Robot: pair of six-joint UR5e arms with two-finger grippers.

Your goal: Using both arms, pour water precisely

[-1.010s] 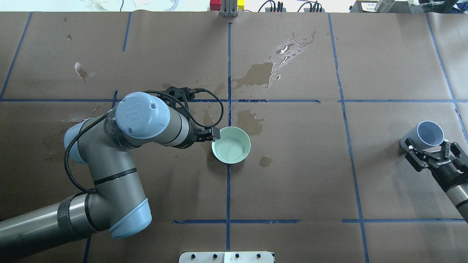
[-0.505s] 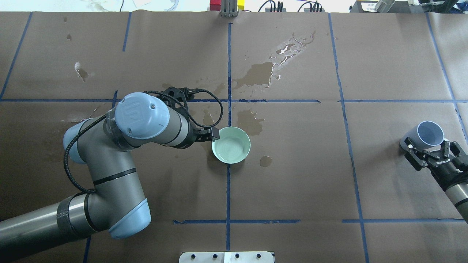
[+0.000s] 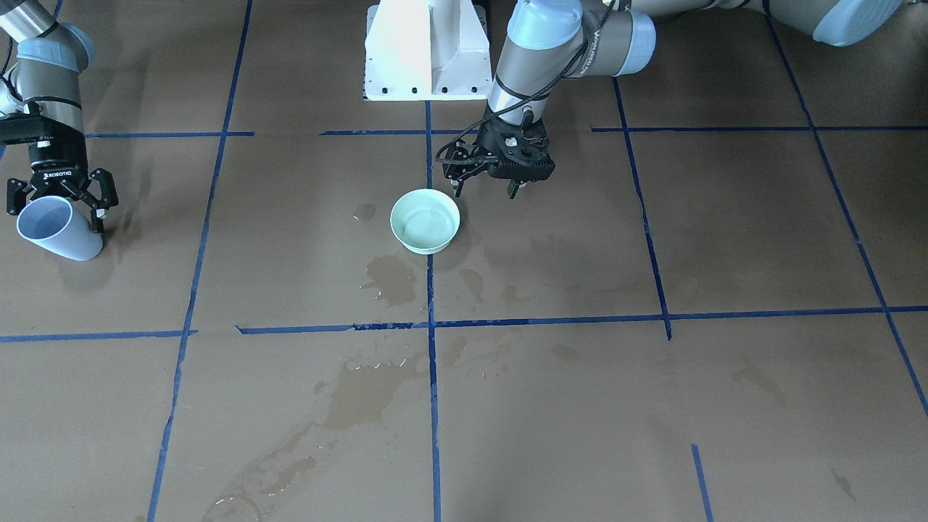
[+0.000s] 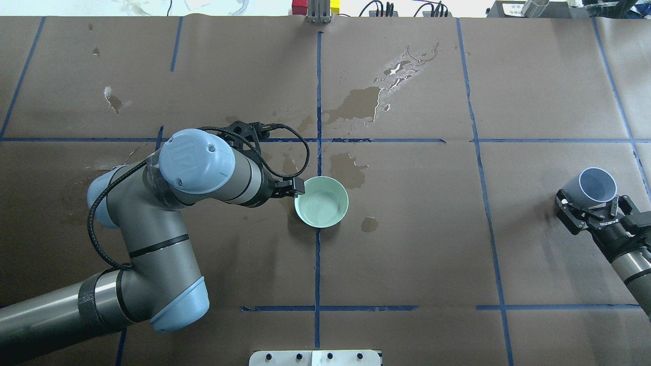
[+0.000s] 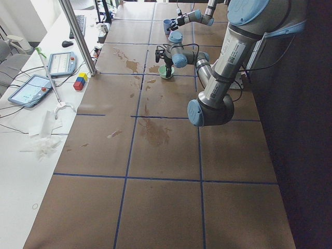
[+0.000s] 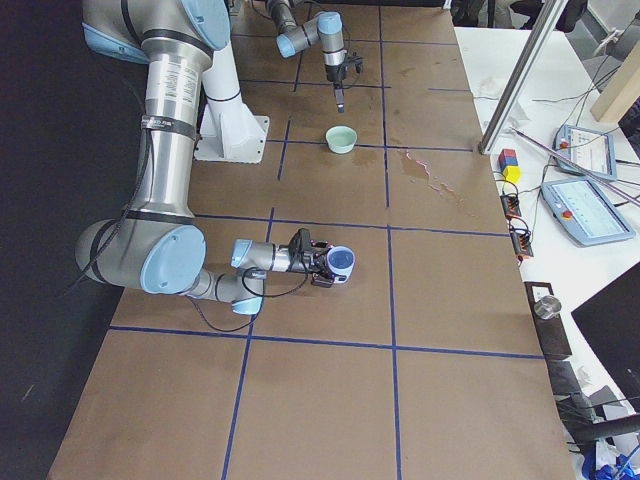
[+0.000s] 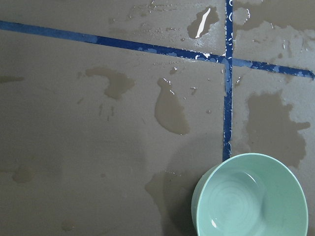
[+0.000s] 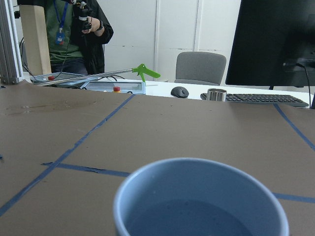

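Observation:
A mint-green bowl [image 4: 321, 202] [image 3: 425, 220] stands near the table's middle; its inside looks glossy in the left wrist view. My left gripper [image 3: 484, 192] hangs open just at the bowl's robot-side rim, one fingertip [image 4: 299, 187] close to the edge. A pale blue cup [image 4: 598, 184] [image 3: 49, 228] stands at the table's right end. Water [image 8: 197, 219] lies low inside it. My right gripper [image 4: 589, 202] is open, with a finger on each side of the cup's body.
Wet stains and small puddles [image 4: 362, 104] spread beyond the bowl along the blue tape lines. The white mounting pedestal [image 3: 428, 51] is at the robot's side. A person [image 8: 74, 34] stands beyond the table's end, near a metal cup [image 8: 216, 94].
My right gripper has barely moved; its fingers flank the blue cup. The left arm has barely shifted; the bowl has not moved.

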